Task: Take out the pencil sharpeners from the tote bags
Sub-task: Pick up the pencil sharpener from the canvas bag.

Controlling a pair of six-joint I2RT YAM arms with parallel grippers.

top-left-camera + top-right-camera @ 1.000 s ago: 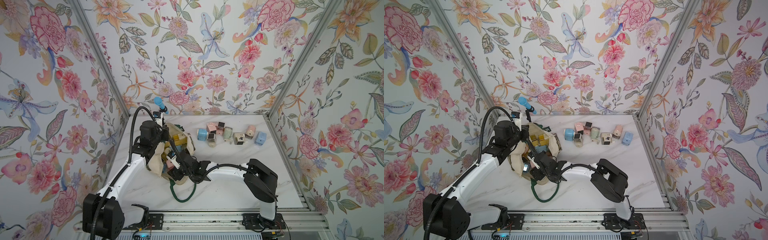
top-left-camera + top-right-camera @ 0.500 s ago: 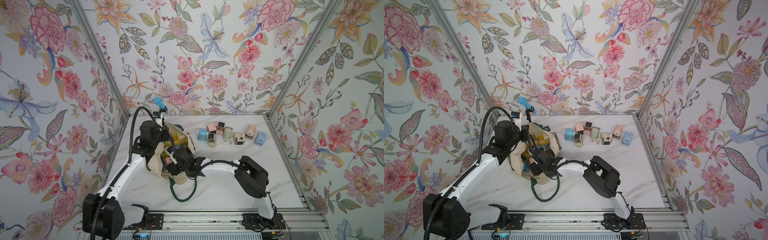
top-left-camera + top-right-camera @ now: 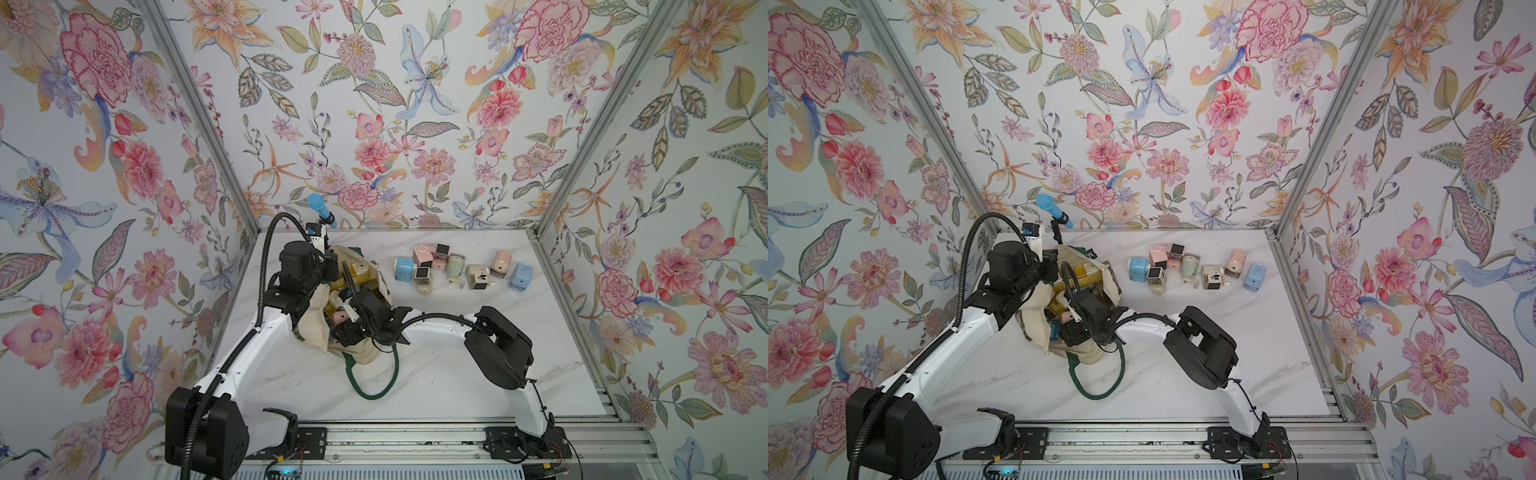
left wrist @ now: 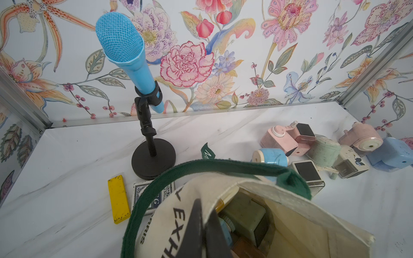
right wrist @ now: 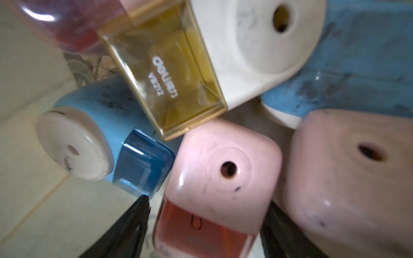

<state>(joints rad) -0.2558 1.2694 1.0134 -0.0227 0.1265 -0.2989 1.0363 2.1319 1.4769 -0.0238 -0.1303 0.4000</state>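
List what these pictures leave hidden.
Top views: the right arm covers the cream canvas tote bag, so the pencil sharpeners inside cannot be counted.
Left wrist view: the dark green strap handle crosses the dark card deck; the left gripper covers some lettering.
Right wrist view: blurred close-up; fingers of the right gripper run off the edge.

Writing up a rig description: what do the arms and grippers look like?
White links with bulky black joints and black cables on the left arm and right arm; the left gripper and right gripper have dark, tapered fingers.
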